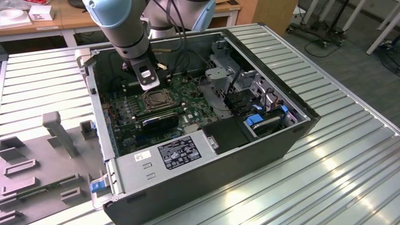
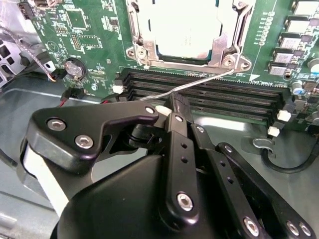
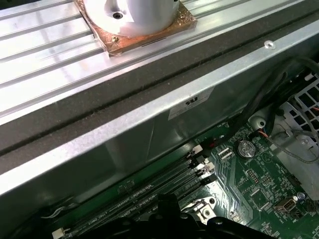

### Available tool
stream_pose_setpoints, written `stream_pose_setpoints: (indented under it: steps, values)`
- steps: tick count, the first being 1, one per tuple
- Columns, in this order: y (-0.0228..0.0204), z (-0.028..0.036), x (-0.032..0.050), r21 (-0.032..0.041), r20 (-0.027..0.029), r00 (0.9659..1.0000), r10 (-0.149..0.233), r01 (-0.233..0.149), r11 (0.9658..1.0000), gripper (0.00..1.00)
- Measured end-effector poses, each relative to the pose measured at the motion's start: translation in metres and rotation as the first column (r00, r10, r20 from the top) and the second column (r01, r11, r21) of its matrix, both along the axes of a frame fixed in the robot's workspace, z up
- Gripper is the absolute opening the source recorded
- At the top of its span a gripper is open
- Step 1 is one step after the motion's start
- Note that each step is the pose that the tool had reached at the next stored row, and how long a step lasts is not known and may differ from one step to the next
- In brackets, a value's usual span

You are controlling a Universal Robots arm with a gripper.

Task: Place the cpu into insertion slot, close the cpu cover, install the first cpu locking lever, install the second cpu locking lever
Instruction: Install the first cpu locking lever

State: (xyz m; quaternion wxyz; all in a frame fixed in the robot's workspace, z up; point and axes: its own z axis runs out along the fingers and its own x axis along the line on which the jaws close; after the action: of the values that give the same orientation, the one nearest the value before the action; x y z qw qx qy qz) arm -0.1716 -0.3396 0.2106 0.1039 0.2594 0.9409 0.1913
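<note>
Second wrist view: my gripper (image 2: 174, 105) is closed, tip against the lever (image 2: 209, 79). The cpu (image 2: 184, 25) sits under the cover (image 2: 141, 30), at gripper's 6 o'clock in exterior view. Judgement: push steadily so lever can't slip off.

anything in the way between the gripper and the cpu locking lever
Nothing visible. In the second wrist view the gripper sits right at the thin locking lever, which slants out from a corner of the cpu cover across the memory slots. No cable or part lies between them.

Grey arm (image 1: 127, 35) with light-blue caps (image 1: 105, 10); black hand (image 2: 169, 105), silver screws (image 2: 83, 142).
</note>
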Motion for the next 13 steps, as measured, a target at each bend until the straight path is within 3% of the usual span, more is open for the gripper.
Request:
stream_pose_setpoints:
  steps: [9,11,13]
  values:
    - [-0.0049,-0.0069,0.0,0.0016,0.0011,1.0,0.001,-0.001,1.0,0.11]
    - [-0.005,-0.0071,0.0,0.0067,0.0031,1.0,0.001,-0.001,1.0,0.11]
    - [-0.0049,-0.0072,0.0001,0.017,0.0052,1.0,0.001,-0.001,0.9999,0.11]
